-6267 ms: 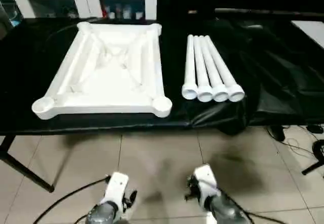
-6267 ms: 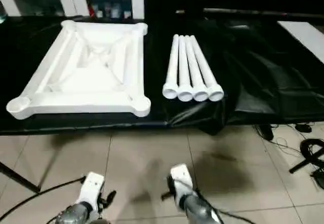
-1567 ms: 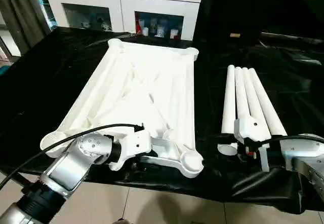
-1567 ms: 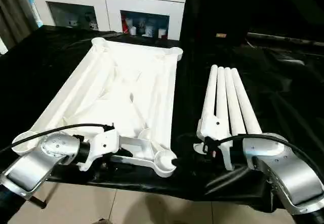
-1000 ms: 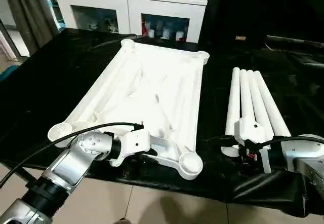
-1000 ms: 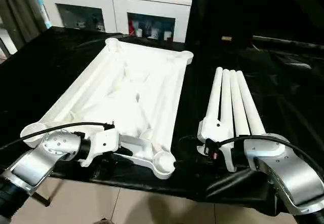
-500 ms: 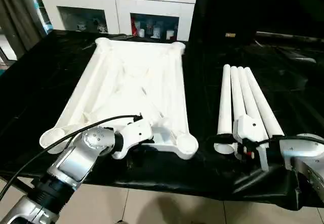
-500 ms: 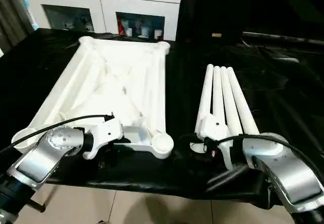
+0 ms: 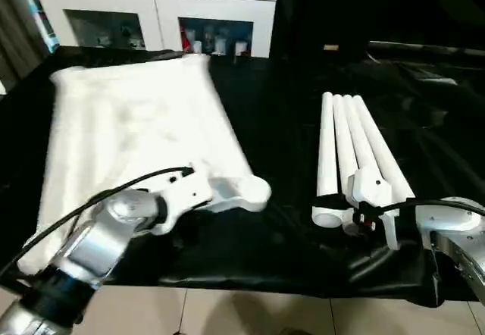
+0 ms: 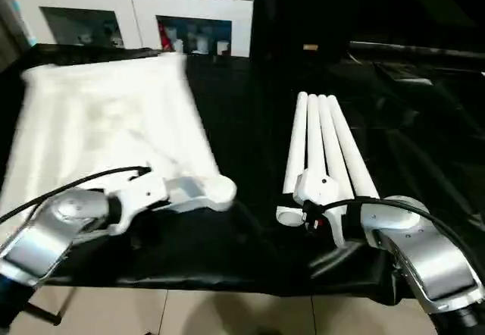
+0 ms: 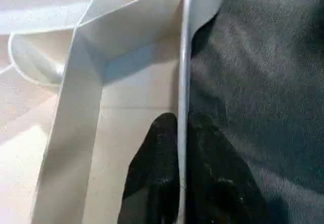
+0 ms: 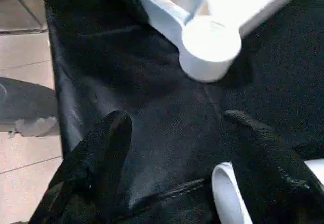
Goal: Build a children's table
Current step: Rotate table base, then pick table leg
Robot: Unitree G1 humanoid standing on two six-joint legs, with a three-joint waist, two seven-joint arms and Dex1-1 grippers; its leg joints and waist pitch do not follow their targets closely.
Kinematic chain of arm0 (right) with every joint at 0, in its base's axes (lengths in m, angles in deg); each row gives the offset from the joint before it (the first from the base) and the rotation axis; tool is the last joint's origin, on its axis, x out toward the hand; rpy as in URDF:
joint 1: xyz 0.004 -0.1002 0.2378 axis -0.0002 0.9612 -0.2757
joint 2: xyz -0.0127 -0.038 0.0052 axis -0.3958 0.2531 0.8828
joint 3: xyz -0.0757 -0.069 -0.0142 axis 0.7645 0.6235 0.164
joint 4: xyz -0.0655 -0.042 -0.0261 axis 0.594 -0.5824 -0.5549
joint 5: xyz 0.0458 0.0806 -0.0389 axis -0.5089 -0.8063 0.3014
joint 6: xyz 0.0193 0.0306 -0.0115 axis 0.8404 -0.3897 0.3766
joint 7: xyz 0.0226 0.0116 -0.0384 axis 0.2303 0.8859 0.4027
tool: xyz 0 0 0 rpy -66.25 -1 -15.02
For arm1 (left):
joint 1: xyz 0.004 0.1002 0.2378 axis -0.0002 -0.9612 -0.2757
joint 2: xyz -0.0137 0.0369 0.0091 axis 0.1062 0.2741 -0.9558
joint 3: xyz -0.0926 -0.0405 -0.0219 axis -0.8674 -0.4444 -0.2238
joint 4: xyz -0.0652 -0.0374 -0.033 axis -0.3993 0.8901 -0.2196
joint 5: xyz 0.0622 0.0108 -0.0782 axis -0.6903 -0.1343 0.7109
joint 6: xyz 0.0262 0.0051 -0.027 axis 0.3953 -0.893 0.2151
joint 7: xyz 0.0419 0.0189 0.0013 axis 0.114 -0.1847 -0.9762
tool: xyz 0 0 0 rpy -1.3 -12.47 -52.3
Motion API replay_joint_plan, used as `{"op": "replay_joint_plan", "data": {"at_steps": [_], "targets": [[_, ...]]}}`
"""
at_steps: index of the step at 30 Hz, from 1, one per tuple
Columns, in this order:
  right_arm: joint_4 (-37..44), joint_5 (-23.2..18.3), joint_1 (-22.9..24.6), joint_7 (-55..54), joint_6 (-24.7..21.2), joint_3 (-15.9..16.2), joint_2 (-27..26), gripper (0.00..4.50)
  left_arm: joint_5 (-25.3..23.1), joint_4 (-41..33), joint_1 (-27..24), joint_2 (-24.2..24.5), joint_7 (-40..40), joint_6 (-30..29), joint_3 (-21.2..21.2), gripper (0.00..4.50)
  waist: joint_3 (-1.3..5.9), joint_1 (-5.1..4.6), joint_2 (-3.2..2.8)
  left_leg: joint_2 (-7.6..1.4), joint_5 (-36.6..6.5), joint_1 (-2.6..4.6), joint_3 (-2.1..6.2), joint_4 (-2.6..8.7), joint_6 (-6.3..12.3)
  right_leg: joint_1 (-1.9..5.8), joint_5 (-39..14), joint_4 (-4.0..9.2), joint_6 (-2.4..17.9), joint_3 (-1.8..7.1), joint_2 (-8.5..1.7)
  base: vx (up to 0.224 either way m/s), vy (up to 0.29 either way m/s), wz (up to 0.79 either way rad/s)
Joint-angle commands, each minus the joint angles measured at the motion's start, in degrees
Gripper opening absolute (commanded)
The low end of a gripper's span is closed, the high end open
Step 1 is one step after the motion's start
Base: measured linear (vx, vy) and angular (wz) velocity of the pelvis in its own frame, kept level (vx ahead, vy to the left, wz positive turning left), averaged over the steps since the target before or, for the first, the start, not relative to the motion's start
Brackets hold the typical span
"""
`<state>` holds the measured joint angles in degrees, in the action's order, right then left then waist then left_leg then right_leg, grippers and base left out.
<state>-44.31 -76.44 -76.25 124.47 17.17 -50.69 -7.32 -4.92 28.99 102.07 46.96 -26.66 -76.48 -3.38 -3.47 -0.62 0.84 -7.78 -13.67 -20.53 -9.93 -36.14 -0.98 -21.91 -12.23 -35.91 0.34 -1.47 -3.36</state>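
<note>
A white plastic rectangular tabletop (image 9: 136, 130) is seen blurred on the left part of a counter draped in black sheeting (image 9: 280, 221), reaching from the near edge toward the far side. Its near right corner, with a round socket (image 12: 210, 49), stands nearest the middle of the counter. The left end effector (image 11: 179, 183) is closed on the thin near rim of the tabletop, just left of that corner: in the left wrist view one black finger (image 11: 152, 173) is pressed to the inner face of the rim and the other to the outer face.

Four long white tapered tube legs (image 9: 348, 153) are laid side by side on the right part of the counter, touching one another, with their wide open ends toward the near edge. The right end effector (image 12: 187, 148) is held open at those near ends, its two black fingers spread well apart over the black sheeting, with the open mouth of one leg just beside one finger. Whether a leg is touched cannot be told.

A white cabinet with glass doors (image 9: 151, 17) stands beyond the far edge of the counter.
</note>
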Motion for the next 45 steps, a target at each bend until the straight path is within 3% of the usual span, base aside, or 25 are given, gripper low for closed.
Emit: {"op": "replay_joint_plan", "data": {"at_steps": [1, 2, 5, 12, 14, 17, 22, 23, 24, 26, 27, 29, 31, 32, 35, 38, 40, 44, 45], "targets": [[-0.12, 0.38, -1.38, -0.47, 0.88, 0.59, -0.37, 3.11, 0.43, 0.29, -1.24, 0.31, -0.79, 4.16, -0.63, 0.15, 2.84, 0.78, 0.42, -5.47, -7.75, -0.06, 2.6, 5.14, 4.09, 2.17, -11.26, 4.72, 15.66, 2.95, -5.63, 0.0, 0.0, 0.0], [-0.24, 0.56, -1.7, -0.67, 0.95, 0.54, -0.7, 3.11, 1.11, 0.58, -1.4, 0.4, 0.03, 8.83, -0.5, 0.11, 2.79, 0.91, 0.38, -5.48, -7.63, -0.02, 2.59, 5.14, 4.3, 2.07, -10.98, 4.79, 15.72, 2.92, -5.61, 0.0, 0.0, 0.0], [-0.36, 0.73, -2.03, -1.25, 0.98, 0.26, -1.2, 3.11, 2.06, 1.11, -1.71, 0.59, 1.06, 12.69, -1.04, 0.01, 2.86, 1.47, 0.34, -5.52, -7.06, 0.25, 2.36, 5.15, 4.45, 1.94, -8.84, 4.57, 15.93, 2.95, -5.54, 0.0, 0.0, 0.0], [0.44, -0.2, -2.8, -4.11, -0.22, -2.11, -3.15, 3.11, 2.88, 1.21, -2.05, 2.31, 4.21, 15.65, -1.58, 0.01, 2.93, 2.63, 0.3, -5.6, -6.28, 0.55, 2.06, 5.27, 3.2, 1.88, -7.04, 4.2, 15.76, 2.87, -5.59, 0.0, 0.0, 0.0], [0.78, 0.8, -3.13, -6.97, -0.92, -3.14, -3.99, 3.11, 5.17, 1.79, -1.52, 2.05, 6.31, 16.55, -2.5, 0.01, 2.9, 2.63, 0.33, -5.6, -6.38, 0.55, 2.08, 5.37, 2.68, 1.9, -7.27, 4.2, 15.48, 2.84, -5.56, 0.0, 0.0, 0.0], [1.23, 0.55, -3.58, -9.29, -3.48, -4.05, -4.78, 3.11, 8.05, 1.29, -1.09, 1.78, 8.17, 15.6, -4.09, 0.67, 2.97, 2.62, 0.39, -5.31, -6.53, 0.56, 1.98, 5.29, 2.11, 1.89, -8.28, 4.18, 15.46, 2.88, -5.58, 0.0, 0.0, 0.0], [2.99, -0.23, -6.44, -16.04, -12.35, -5.82, -7.82, 3.11, 12.31, -0.84, 0.34, 2.81, 10.3, 11.18, -7.79, 1.03, 2.93, 2.5, 0.33, -5.35, -5.54, 0.66, 1.89, 5.4, 1.07, 1.86, -6.35, 3.83, 15.92, 2.68, -5.3, 0.0, 0.0, 0.0], [2.87, -0.25, -9.05, -19.58, -17.23, -6.48, -10.19, 3.11, 13.96, -1.49, 1.05, 3.16, 10.58, 9.36, -9.73, 1.07, 2.92, 2.31, 0.46, -5.19, -5.04, 0.69, 1.86, 5.35, 0.8, 1.89, -6.36, 3.73, 15.94, 2.69, -5.24, 0.0, 0.0, 0.0], [2.4, -0.59, -10.92, -21.7, -19.92, -6.99, -11.87, 3.11, 15.54, -2.26, 1.6, 3.23, 10.76, 7.47, -11.21, 1.07, 3.02, 2.16, 0.35, -5.09, -4.2, 0.44, 1.98, 5.32, 0.52, 2.1, -6.43, 3.64, 15.9, 2.62, -5.3, 0.0, 0.0, 0.0], [0.81, -0.91, -14.53, -26.21, -24.54, -8.51, -15.57, 3.11, 18.07, -3.36, 2.87, 3.11, 10.77, 4.59, -13.7, 1.07, 2.96, 1.91, 0.66, -4.91, -4.53, 0.73, 1.74, 5.25, -0.33, 1.83, -7.77, 3.82, 16.02, 2.63, -5.14, 0.0, 0.0, 0.0], [0.14, -0.84, -15.61, -27.75, -25.97, -9.22, -16.82, 3.11, 18.75, -3.68, 3.21, 3.08, 10.73, 3.8, -14.2, 1.07, 2.93, 2.01, 0.42, -4.93, -4.85, 0.81, 1.69, 5.25, -0.94, 1.72, -8.6, 3.82, 15.95, 2.66, -5.2, 0.0, 0.0, 0.0], [-3.4, 0.81, -19.42, -34.14, -32.56, -12.07, -21.71, 3.38, 20.25, -5.17, 3.78, 3.09, 10.51, 1.88, -14.52, 1.38, 2.98, 2.01, 0.73, -4.85, -3.55, 0.84, 1.59, 5.36, -1.52, 1.7, -8.13, 3.67, 15.7, 2.65, -4.97, 0.0, 0.0, 0.0], [-5.58, 3.63, -21.23, -37.87, -35.82, -12.07, -23.56, 3.44, 21.12, -6.53, 3.9, 2.86, 10.5, 0.26, -14.01, 1.43, 3.04, 2.19, 0.69, -4.79, -2.42, 0.8, 1.44, 5.43, -2.07, 1.78, -7.3, 3.57, 15.25, 2.59, -4.92, 0.0, 0.0, 0.0], [-6.24, 4.74, -22.01, -39.54, -38.01, -12.05, -24.72, 3.5, 21.68, -7.32, 3.87, 2.56, 10.49, -0.8, -13.71, 1.48, 3.13, 2.36, 0.45, -4.86, -1.89, 1.11, 1.27, 5.37, -2.62, 1.55, -6.08, 3.47, 15.11, 2.57, -4.85, 0.0, 0.0, 0.0], [-7.37, 7.45, -23.54, -44.29, -42.14, -12.81, -27.13, 3.83, 22.04, -9.05, 3.64, 2.31, 10.49, -2.44, -12.82, 1.85, 3.33, 2.53, 0.6, -4.85, 1.15, 0.81, 1.23, 5.39, -3.35, 2.03, -1.33, 2.87, 14.54, 2.49, -4.81, 0.0, 0.0, 0.0], [-8.26, 8.43, -24.46, -48.7, -44.73, -15.68, -29.38, 4.08, 22.65, -10.45, 3.22, 2.27, 10.65, -3.86, -12.3, 1.93, 3.41, 2.57, 0.64, -4.75, 1.73, 0.64, 1.24, 5.41, -3.45, 2.32, -0.16, 2.81, 14.16, 2.55, -4.92, 0.0, 0.0, 0.0], [-8.99, 8.86, -24.78, -50.48, -46.18, -16.84, -29.86, 4.26, 23.01, -11.08, 3.09, 2.46, 10.66, -4.8, -11.95, 2.2, 3.27, 2.55, 0.36, -4.71, 0.57, 0.7, 1.19, 5.43, -3.84, 2.25, -1.09, 2.92, 13.95, 2.59, -4.88, 0.0, 0.0, 0.0], [-9.92, 10.57, -25.18, -53.25, -49.29, -19.67, -30.95, 4.48, 22.27, -10.44, 3.7, 3.34, 11.33, -5.22, -10.51, 2.37, 3.2, 2.58, 0.49, -4.67, -1.25, 0.79, 1.14, 5.57, -4.62, 2.21, -3.85, 3.23, 12.59, 2.67, -4.76, 0.0, 0.0, 0.0], [-10.09, 11.11, -25.36, -53.85, -50.68, -20.17, -31.24, 4.5, 22.13, -10.16, 4.13, 3.4, 11.61, -5.49, -10.16, 2.68, 3.19, 2.53, 0.47, -4.61, -1.15, 0.73, 1.13, 5.58, -4.7, 2.28, -3.85, 3.25, 12.47, 2.7, -4.69, 0.0, 0.0, 0.0]]}}
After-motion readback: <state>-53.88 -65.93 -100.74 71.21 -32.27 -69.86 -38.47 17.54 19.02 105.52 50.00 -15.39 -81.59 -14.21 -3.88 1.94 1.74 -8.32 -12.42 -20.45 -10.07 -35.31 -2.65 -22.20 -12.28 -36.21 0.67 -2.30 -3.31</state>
